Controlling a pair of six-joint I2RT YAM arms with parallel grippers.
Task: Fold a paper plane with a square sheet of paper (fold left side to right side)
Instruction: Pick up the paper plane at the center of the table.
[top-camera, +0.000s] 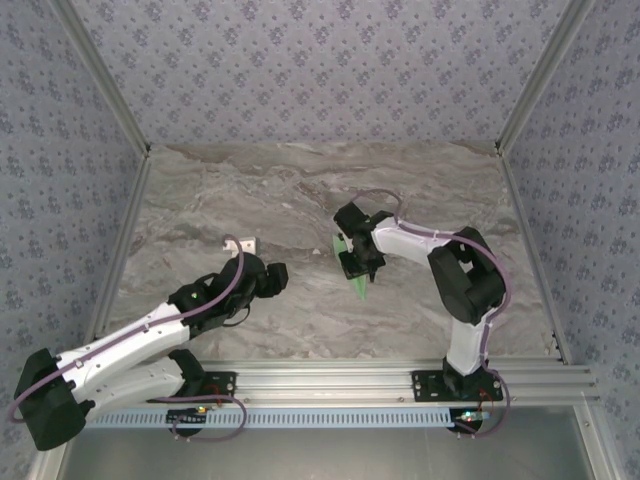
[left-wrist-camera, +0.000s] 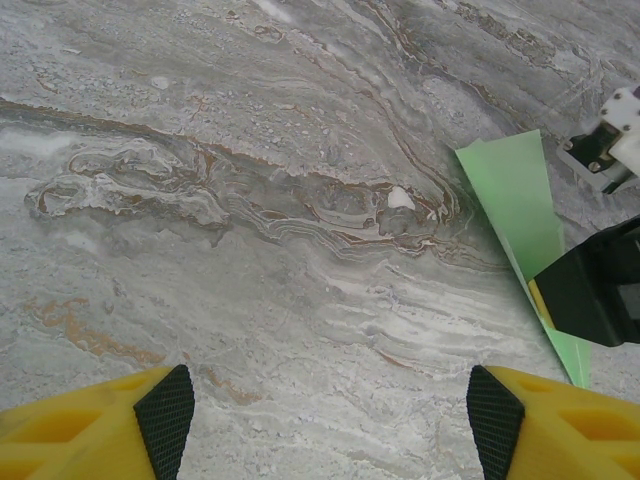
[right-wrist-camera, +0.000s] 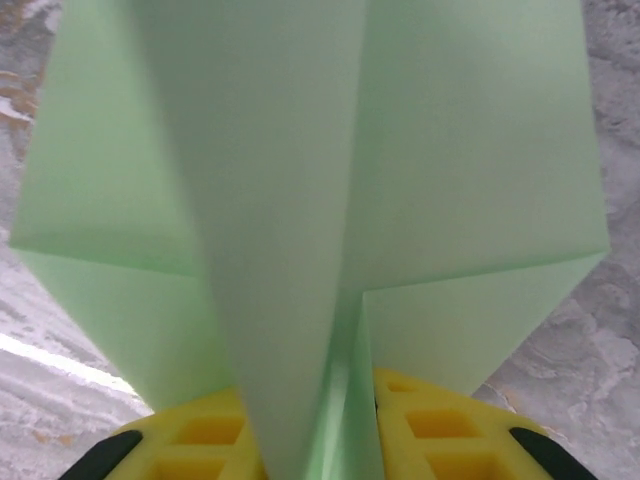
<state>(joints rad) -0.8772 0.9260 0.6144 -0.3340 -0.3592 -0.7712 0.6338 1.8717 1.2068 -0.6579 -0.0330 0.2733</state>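
The paper plane (top-camera: 359, 285) is pale mint-green paper folded into a narrow dart. It rests on the marble table (top-camera: 300, 190) right of centre. My right gripper (top-camera: 356, 262) is closing on its centre fold. In the right wrist view the wings (right-wrist-camera: 300, 180) spread out, and the yellow fingers (right-wrist-camera: 420, 425) close in on the keel from both sides. The left wrist view shows the plane (left-wrist-camera: 515, 195) at the right edge, with the right gripper's black body (left-wrist-camera: 595, 295) over it. My left gripper (top-camera: 270, 280) hovers left of the plane, open (left-wrist-camera: 330, 420), with bare marble between its fingertips.
A small white bracket (top-camera: 240, 243) sits on the table just beyond the left gripper. Aluminium rails (top-camera: 400, 375) run along the near edge. Patterned walls with metal posts (top-camera: 130, 220) close in the left, right and far sides.
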